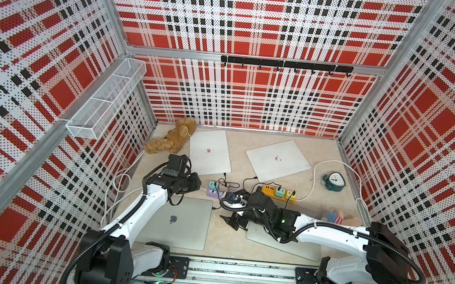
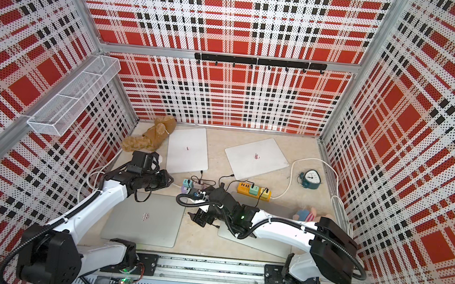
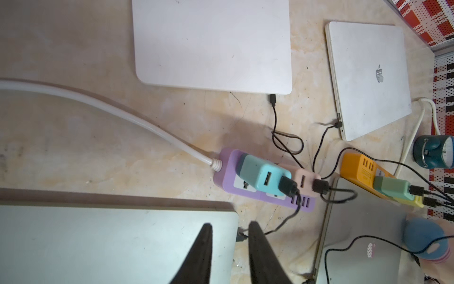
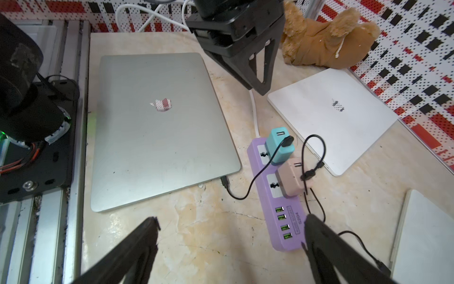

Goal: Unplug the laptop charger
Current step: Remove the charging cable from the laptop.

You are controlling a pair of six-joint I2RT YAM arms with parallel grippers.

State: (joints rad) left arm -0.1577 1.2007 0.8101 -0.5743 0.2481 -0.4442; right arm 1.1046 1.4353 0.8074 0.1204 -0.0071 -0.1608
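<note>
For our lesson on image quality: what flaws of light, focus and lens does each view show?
In both top views the wide lens splays the plaid walls and a far white laptop washes out; in the left wrist view the blue toy is blurred; in the right wrist view the logo on the grey laptop mirrors the plaid.

Ahead of right gripper [image 4: 232, 220], bare tabletop [image 4: 208, 236] lay open between silver laptop [image 4: 157, 137] and purple power strip [image 4: 272, 204]; charger plug [image 4: 224, 182] jutted into that lane. Left gripper [image 3: 231, 225] over laptop corner: same plug just beside one fingertip, teal adapter [image 3: 260, 177] and strip ahead.
</note>
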